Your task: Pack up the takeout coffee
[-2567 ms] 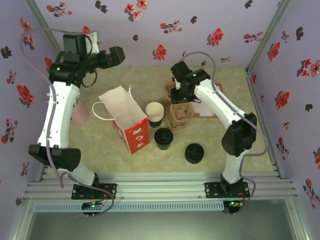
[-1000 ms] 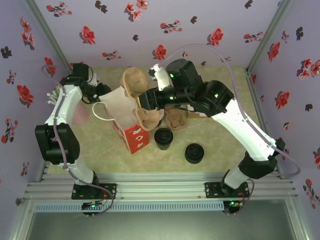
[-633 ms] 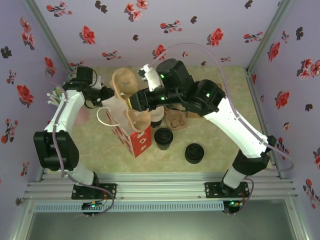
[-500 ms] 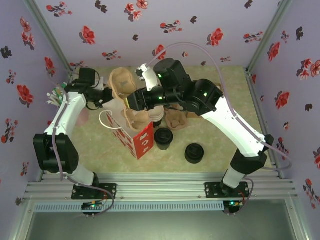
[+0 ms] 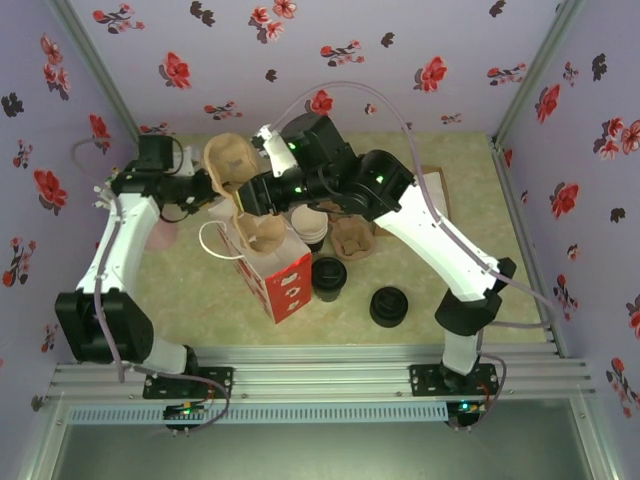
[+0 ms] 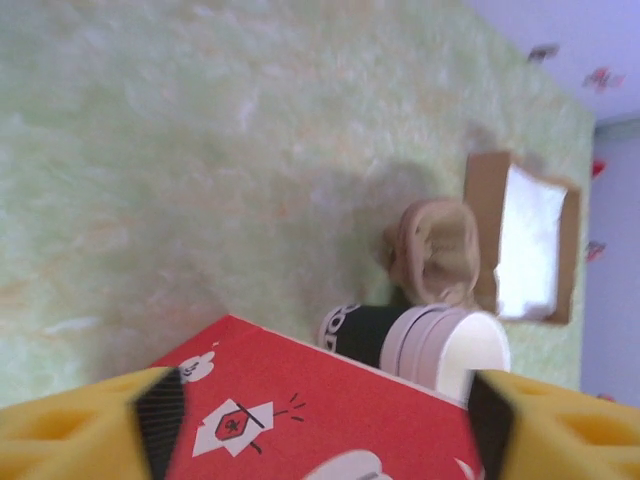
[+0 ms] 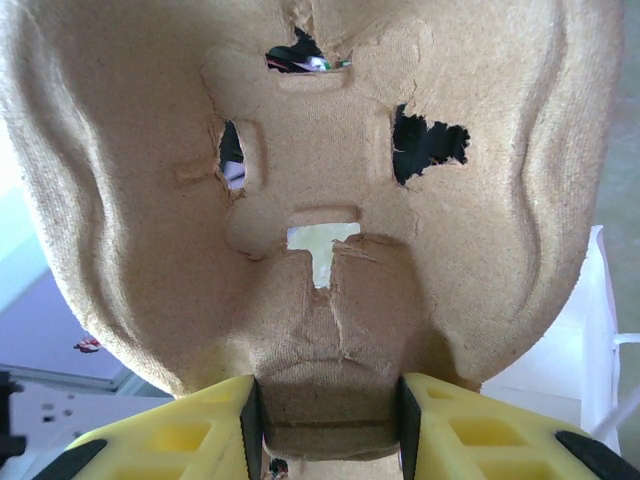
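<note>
A: Looking for the coffee (image 5: 327, 272): where is it?
B: Upright on the table (image 5: 450, 300), lid on, just right of the bag (image 5: 285, 288), nearer than the right gripper (image 7: 325, 425) and apart from it.
A: That gripper?
B: Pinching a carrier (image 5: 226, 160) above the bag.
A: Left gripper (image 6: 320, 430)?
B: Spread wide at the bag's far-left edge.

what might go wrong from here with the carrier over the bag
1. The left gripper is open beside the paper bag, so nothing steadies the bag; a push from the carrier might tip it.
2. The right gripper holds the carrier by its middle, tilted, so it may catch the bag's rim.
3. The lidded coffee stands close by the bag and could get knocked.
</note>
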Available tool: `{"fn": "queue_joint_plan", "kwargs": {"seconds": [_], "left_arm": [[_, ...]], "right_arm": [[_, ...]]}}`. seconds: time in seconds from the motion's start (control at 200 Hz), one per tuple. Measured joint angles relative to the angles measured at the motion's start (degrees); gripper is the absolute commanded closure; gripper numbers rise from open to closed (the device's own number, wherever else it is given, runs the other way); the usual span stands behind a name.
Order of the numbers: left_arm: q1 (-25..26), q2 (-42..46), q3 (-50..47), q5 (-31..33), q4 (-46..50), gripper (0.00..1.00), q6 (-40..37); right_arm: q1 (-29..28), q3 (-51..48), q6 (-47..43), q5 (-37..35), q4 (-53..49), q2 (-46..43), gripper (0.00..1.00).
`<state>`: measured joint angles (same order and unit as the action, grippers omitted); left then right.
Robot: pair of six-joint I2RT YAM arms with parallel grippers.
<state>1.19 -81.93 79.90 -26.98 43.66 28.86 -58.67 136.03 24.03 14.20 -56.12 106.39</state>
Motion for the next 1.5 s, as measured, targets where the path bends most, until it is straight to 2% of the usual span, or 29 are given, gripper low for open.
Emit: {"fn": "queue_joint_plan", "kwargs": {"seconds": [0.325,0.56,0.98,1.5], "left_arm": [[-8.3,16.9,-0.3,2.4,0.2,0.01,2.8],[-9.5,24.8,-2.0,3.0,2.5,0.01,2.7],[-9.5,29.7,-3.3,2.6,7.3,0.01,2.2],[-9.5,29.9,-3.3,2.1,8.1,0.01,2.1]], "right_arm": [[0.0,4.4,0.0,2.0,-3.0,5.2,0.6],[0.5,5.0,0.1,5.1,-3.0,7.2,0.6],[2.9,5.0,0.0,6.7,-6.3,8.6,0.61],[3.6,2.1,-0.1,5.6,-7.6,8.6,0.61]]}}
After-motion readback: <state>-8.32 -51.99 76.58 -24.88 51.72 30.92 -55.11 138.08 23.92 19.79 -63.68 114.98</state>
